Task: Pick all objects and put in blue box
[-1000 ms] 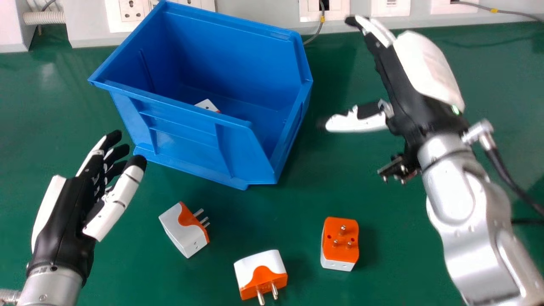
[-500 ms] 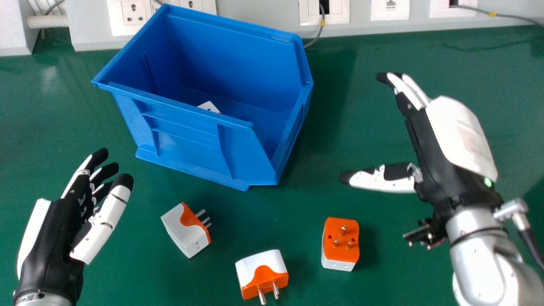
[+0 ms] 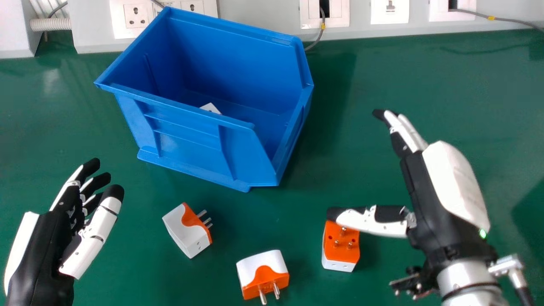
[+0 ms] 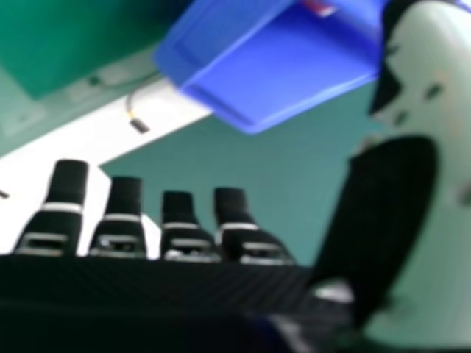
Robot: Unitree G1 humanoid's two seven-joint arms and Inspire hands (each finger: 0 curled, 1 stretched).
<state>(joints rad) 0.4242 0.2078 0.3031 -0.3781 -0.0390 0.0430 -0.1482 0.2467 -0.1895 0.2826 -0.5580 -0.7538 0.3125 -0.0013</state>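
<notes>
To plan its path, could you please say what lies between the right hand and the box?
Only bare green table lies between the right hand and the box, in the head view.

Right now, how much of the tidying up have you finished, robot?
It looks like only one is done: a white piece, probably a plug adapter, is inside the blue box. My left hand and right hand are open, holding nothing. Three orange-and-white plug adapters are left on the green table.
</notes>
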